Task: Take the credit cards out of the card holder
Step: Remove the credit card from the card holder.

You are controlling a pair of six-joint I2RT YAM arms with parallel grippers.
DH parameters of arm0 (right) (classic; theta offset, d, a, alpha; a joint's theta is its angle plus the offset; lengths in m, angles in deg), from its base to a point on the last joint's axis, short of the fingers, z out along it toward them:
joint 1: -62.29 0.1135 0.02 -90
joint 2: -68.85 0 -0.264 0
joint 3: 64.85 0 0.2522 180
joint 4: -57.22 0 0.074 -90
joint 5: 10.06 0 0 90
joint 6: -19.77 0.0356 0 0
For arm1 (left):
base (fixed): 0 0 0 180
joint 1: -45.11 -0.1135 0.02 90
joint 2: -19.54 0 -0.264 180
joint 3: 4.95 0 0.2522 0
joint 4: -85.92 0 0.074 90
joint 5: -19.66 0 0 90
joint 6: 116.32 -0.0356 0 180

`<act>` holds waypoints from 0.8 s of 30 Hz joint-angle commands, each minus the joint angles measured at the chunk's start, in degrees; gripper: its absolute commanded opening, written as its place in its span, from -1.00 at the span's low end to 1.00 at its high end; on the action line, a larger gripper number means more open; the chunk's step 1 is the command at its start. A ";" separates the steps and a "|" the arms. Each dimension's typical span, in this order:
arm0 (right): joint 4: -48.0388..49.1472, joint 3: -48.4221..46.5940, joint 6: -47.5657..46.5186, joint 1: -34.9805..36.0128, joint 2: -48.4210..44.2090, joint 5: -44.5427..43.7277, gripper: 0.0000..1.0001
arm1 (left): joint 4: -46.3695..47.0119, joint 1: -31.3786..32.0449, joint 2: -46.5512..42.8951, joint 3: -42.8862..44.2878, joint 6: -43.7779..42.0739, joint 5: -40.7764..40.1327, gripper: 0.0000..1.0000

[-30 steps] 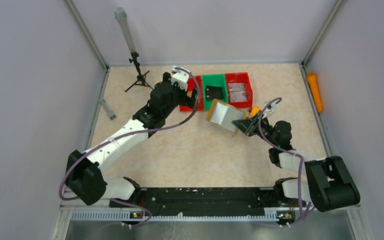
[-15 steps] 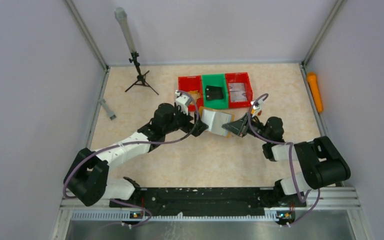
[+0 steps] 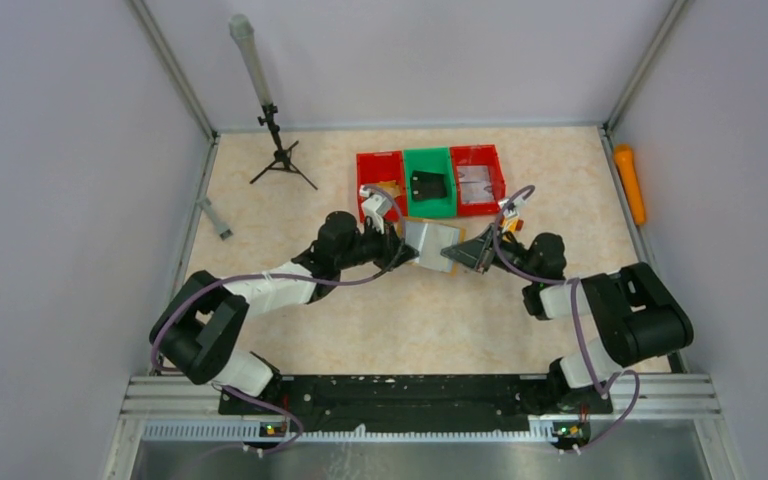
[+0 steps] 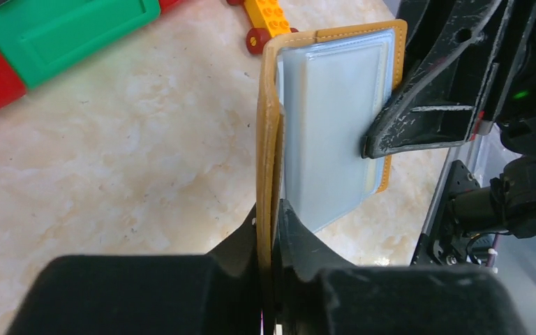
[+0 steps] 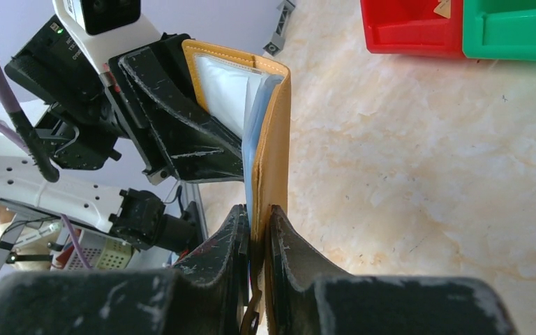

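Note:
The mustard-brown card holder (image 3: 432, 240) hangs open above the middle of the table, its clear grey sleeves (image 4: 328, 118) showing. My left gripper (image 3: 403, 245) is shut on the holder's left flap (image 4: 268, 139). My right gripper (image 3: 465, 252) is shut on the right flap (image 5: 273, 139). In the left wrist view the right fingers (image 4: 426, 105) press the far flap; in the right wrist view the left fingers (image 5: 181, 125) do the same. A pale tan piece lies in the left red bin. Whether cards sit inside the sleeves I cannot tell.
Three bins stand behind the holder: red (image 3: 365, 165), green (image 3: 428, 160) with a black object (image 3: 428, 185), red (image 3: 490, 160) with greyish pieces. A yellow toy block (image 4: 269, 15) lies near them. A tripod (image 3: 278, 150) stands back left, an orange stick (image 3: 629, 185) far right.
My left arm swung from over the left red bin down to the card holder and shut on its left flap. My right arm carried the holder a little leftward.

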 commanded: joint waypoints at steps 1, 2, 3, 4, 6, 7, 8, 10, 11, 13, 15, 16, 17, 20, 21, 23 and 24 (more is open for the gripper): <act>8.83 -1.82 1.98 0.43 1.21 2.14 -0.74 | 3.19 -0.30 -1.32 0.28 -0.35 0.19 -0.95; 9.87 -1.79 2.70 0.41 1.70 2.31 -0.72 | 3.03 -0.33 -1.29 0.33 -0.11 0.15 -1.00; 10.67 -1.85 3.18 0.42 2.10 2.52 -0.71 | 3.16 -0.41 -1.18 0.37 0.16 0.30 -1.00; 11.52 -1.80 3.68 0.42 2.47 2.81 -0.67 | 3.27 -0.51 -1.08 0.40 0.42 0.37 -1.00; 13.65 -1.64 4.78 0.41 2.95 3.22 -0.56 | 2.39 -0.64 -0.82 0.78 0.67 -0.56 -1.00; 14.42 -1.54 5.11 0.37 2.96 3.34 -0.52 | 1.46 -0.77 -0.65 1.06 0.75 -1.05 -1.00; 14.93 -1.43 5.28 0.44 2.94 3.23 -0.49 | 0.75 -1.07 -0.50 1.32 0.89 -1.32 -1.00; 14.73 -1.28 5.16 0.40 2.93 2.94 -0.40 | 0.83 -1.44 -0.66 1.13 1.19 -1.31 -1.00; 14.58 -1.33 5.11 0.39 2.88 2.89 -0.39 | 1.02 -1.50 -0.87 0.85 1.13 -1.37 -1.00; 14.45 -1.35 5.08 0.45 2.91 2.82 -0.39 | 1.13 -1.70 -1.18 0.62 1.03 -1.40 -1.00; 12.60 -1.59 4.46 0.41 2.85 2.64 -0.43 | 2.12 -1.80 -1.27 0.39 1.31 -0.20 -1.00; 10.81 -1.86 3.77 0.43 2.65 2.43 -0.44 | 3.09 -1.77 -1.31 0.09 1.56 0.74 -1.00; 9.85 -2.01 3.23 0.43 2.52 2.16 -0.45 | 4.05 -1.84 -1.31 -0.06 1.82 2.07 -1.00; 9.73 -1.69 2.65 0.39 1.95 1.55 -0.44 | 4.92 -1.80 -0.70 0.17 2.50 4.67 -1.00; 8.99 -1.65 2.28 0.36 1.62 1.37 -0.44 | 4.88 -1.81 -0.31 0.49 2.78 5.52 -1.00; 6.96 -1.75 1.07 0.45 0.76 0.79 -0.61 | 5.17 -1.80 0.20 0.95 3.33 6.99 -1.00; 6.50 -1.59 0.63 0.38 0.25 0.46 -0.77 | 5.29 -1.82 0.39 1.06 3.54 7.38 -1.00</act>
